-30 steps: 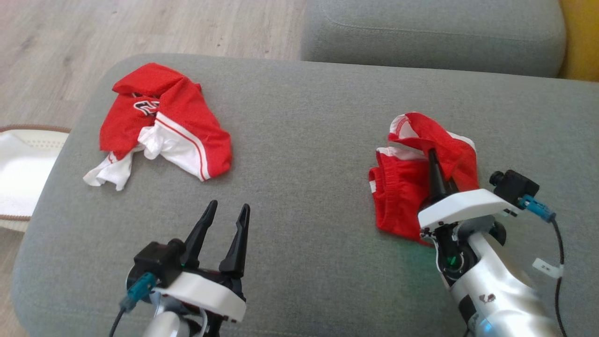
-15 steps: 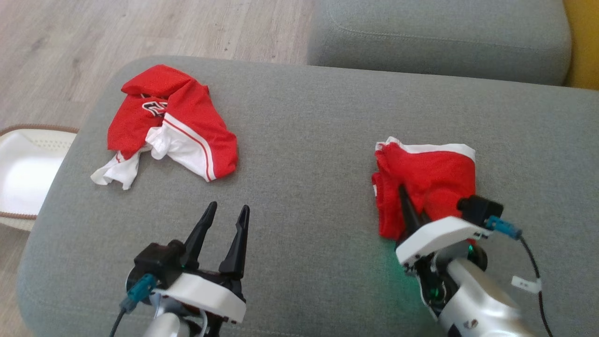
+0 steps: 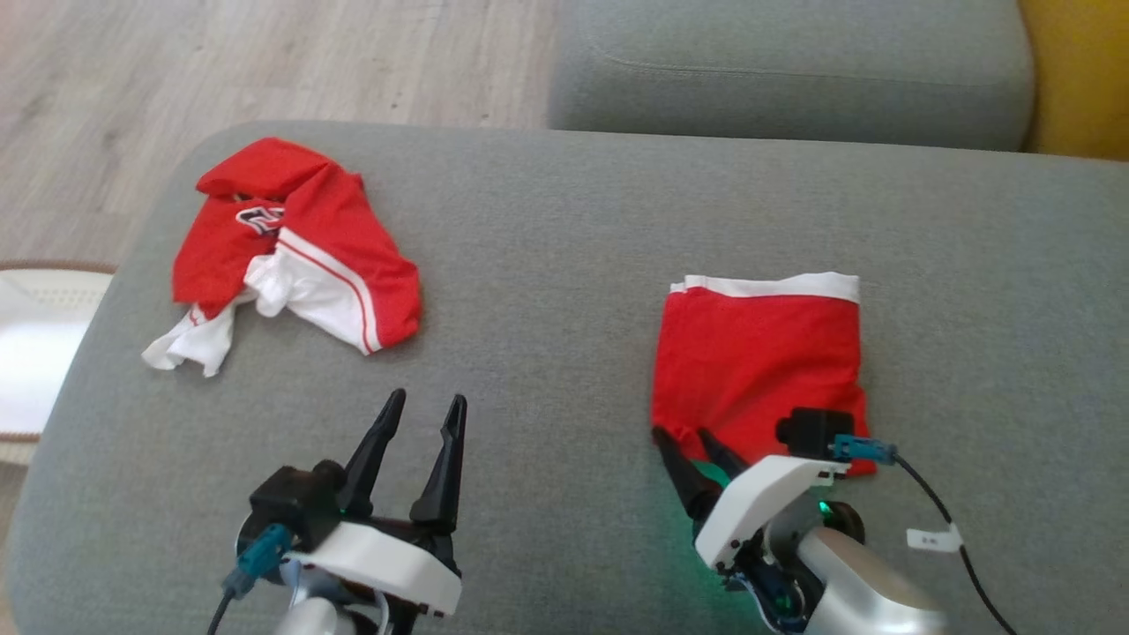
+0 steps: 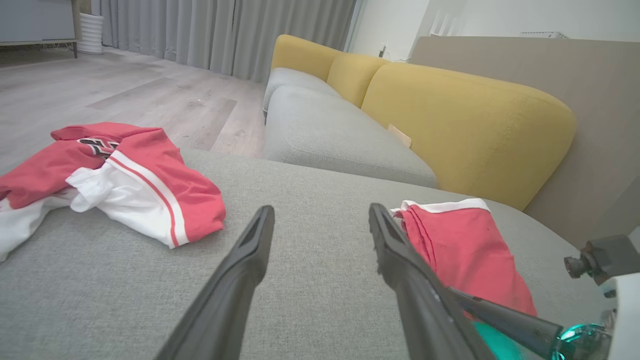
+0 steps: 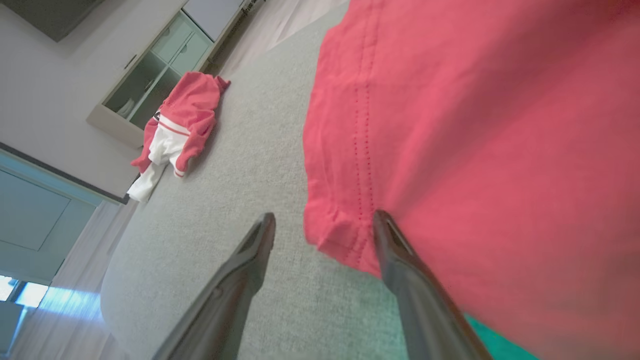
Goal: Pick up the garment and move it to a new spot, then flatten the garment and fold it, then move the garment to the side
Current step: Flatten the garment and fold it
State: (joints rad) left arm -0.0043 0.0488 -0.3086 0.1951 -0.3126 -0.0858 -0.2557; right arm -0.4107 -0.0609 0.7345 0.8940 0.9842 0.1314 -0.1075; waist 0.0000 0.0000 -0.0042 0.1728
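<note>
Though blurred, cushion (image 3: pixel 564 265) beneath garment (image 3: pixel 758 353), perhaps cabinet (image 5: pixel 150 85).

1. Left claw (image 3: pixel 428 399): sits low on the robot's left, both fingers (image 4: pixel 250 255) spread wide and pointing forward.
2. Right claw (image 3: pixel 680 434): sits low on the robot's right, fingers parted, tips angled forward and slightly leftward.
3. Right forearm (image 3: pixel 851 586): pale, rises from the bottom edge of the head view, leaning leftward.
</note>
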